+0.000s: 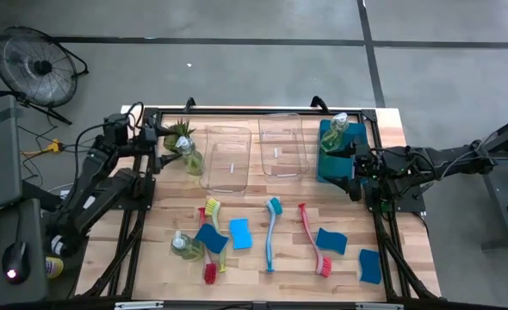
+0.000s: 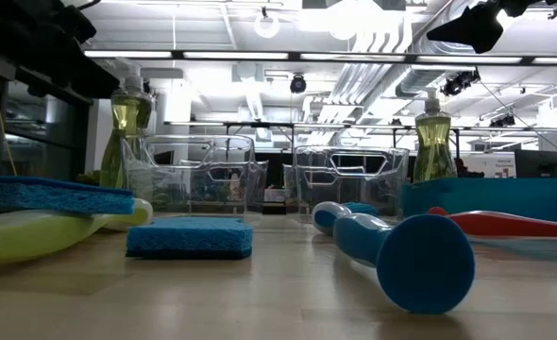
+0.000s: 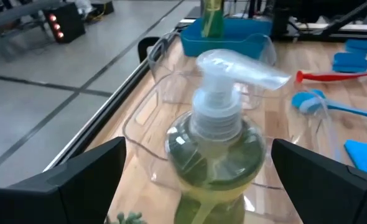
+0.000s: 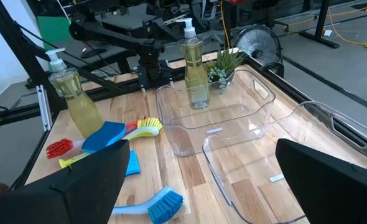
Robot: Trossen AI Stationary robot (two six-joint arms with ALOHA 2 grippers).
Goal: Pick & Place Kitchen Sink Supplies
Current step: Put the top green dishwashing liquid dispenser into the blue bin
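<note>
The left gripper (image 3: 196, 177) is seen with its jaws spread wide on either side of a small clear pump bottle of yellowish-green soap (image 3: 213, 149), which stands upright near the far left corner of the wooden table (image 1: 263, 284), just beside a small spiky potted plant (image 1: 179, 131) and at the left of a clear plastic bin (image 1: 228, 157). Nothing is gripped yet; the bottle's body appears to lie between the fingers without contact. The right gripper (image 4: 199, 180) is likewise held wide open and empty, poised by the teal bin (image 1: 325, 164) at the far right edge, where a second soap bottle (image 1: 340, 127) stands. The step in hand is judged to be the pickup of the left bottle. It would be done well if the fingers were kept centred on the widest part of the bottle, below the pump neck, and closed squarely so that the smooth, rounded plastic is not squeezed sideways or tipped against the plant. A straight lift should follow before any sideways travel, since the clear bin's rim stands close. The blue sponges (image 1: 239, 232) and the long-handled brushes (image 1: 272, 232) remain scattered towards the near edge of the table.
</note>
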